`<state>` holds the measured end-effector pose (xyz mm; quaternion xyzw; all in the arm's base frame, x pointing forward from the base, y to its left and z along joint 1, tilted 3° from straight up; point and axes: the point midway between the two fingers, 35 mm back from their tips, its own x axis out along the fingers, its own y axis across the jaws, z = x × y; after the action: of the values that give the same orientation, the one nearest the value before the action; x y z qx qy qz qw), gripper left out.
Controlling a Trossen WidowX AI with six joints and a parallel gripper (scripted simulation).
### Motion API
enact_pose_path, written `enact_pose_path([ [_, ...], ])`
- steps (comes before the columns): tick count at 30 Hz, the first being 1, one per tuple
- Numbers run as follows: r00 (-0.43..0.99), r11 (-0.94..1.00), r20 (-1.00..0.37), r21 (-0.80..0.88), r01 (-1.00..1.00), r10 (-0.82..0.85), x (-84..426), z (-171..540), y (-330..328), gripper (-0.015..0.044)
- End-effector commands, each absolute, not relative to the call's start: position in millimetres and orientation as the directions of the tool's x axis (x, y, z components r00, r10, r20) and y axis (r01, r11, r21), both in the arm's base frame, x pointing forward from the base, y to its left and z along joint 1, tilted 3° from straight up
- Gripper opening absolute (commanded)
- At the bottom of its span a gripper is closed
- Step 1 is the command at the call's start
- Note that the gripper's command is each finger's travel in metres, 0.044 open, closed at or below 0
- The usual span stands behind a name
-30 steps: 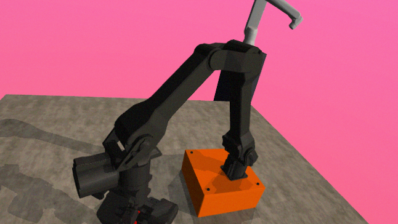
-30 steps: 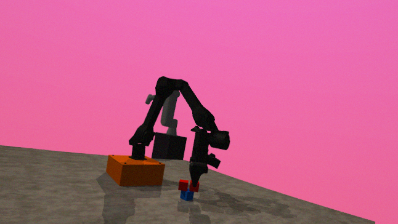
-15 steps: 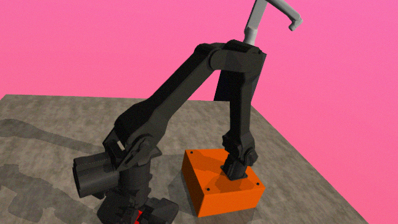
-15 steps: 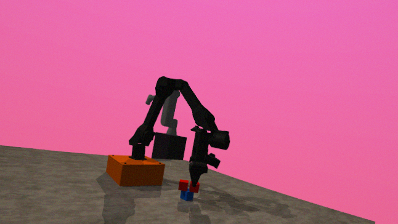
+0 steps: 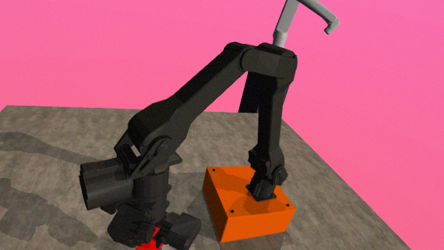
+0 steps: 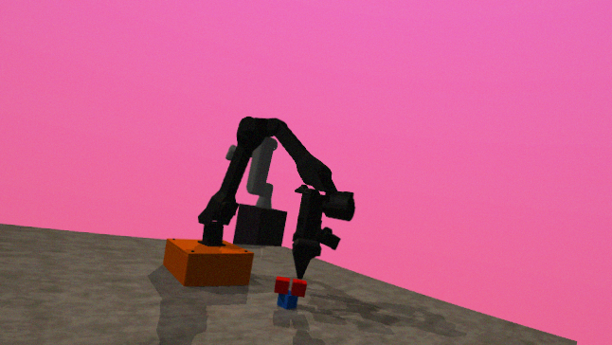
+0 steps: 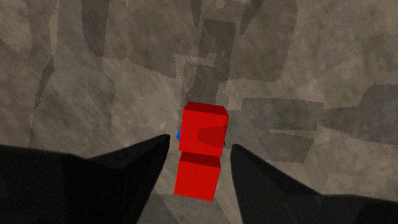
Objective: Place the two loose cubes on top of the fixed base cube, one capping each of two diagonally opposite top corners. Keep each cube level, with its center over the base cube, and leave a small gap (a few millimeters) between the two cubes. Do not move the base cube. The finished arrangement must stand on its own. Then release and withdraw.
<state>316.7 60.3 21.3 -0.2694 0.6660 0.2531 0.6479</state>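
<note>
In the exterior view, one small red cube with flat faces (image 6: pixel 298 288) (image 7: pixel 204 130) lies at six o'clock from the claw (image 5: pixel 156 235) (image 6: pixel 300 277) (image 7: pixel 200 145), right under its tips. A second small red cube (image 6: pixel 282 284) (image 7: pixel 196 179) is at about eight o'clock, a narrow gap between the two. Both sit on top of the blue base cube (image 6: pixel 287 301) (image 7: pixel 179 134), which is at seven o'clock from the claw on the mottled grey-brown table (image 5: pixel 206 137) (image 6: pixel 95 265) (image 7: pixel 145 40). Both red cubes look roughly level.

The claw is partly open and grasps nothing. From the wrist, its black fingers stand at nine and three o'clock of the first cube, table showing on either side of it; the second cube lies at six o'clock from the first.

From the wrist, only blue slivers of the base show. In the top view, the claw and the bottom edge hide most of the stack, so I can't tell the two red cubes apart there.
</note>
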Motion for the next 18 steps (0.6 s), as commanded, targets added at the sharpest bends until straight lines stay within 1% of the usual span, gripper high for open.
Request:
enact_pose_path([
  [1, -0.008, 0.728, -1.000, -0.016, -0.685, -0.029, 318.3, 29.3, 60.9, 0.0205],
  [18, -0.008, 0.728, -1.000, -0.016, -0.685, -0.029, 318.6, 55.7, 61.9, 0.0205],
])
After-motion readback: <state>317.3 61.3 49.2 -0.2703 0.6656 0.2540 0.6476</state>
